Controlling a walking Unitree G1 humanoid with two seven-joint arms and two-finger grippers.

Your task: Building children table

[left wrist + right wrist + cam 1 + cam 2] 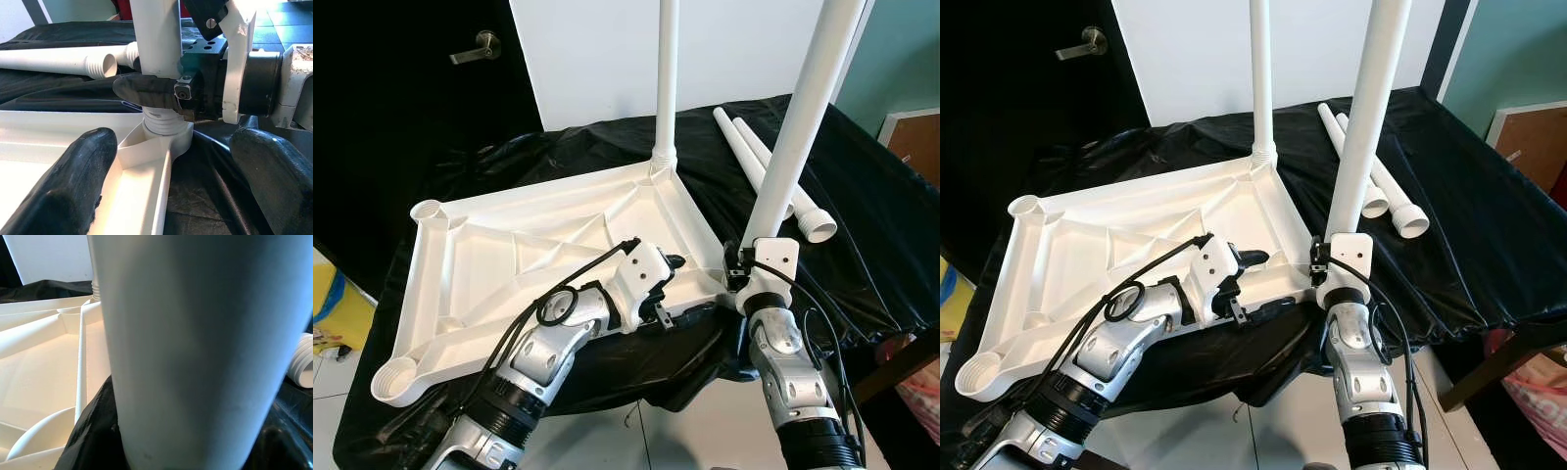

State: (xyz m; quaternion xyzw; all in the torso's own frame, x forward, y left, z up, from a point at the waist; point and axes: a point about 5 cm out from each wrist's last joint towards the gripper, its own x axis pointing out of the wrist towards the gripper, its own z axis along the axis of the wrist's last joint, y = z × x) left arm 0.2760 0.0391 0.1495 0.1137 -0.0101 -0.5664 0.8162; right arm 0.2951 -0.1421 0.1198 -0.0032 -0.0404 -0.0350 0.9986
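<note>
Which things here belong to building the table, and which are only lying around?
Job:
tabletop
fitted leg
leg held by right gripper
two spare legs
left gripper at tabletop rim

Around:
black cloth
door handle

Right gripper (741, 266) clamps an upright white leg (803, 117) at the inverted tabletop's (509, 255) near corner; left gripper (668, 266) hovers over the rim.

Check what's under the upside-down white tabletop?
Black plastic sheet covers the surface beneath the tabletop and spreads past all its edges. Two loose legs lie on it too. The surface under the sheet is hidden.
</note>
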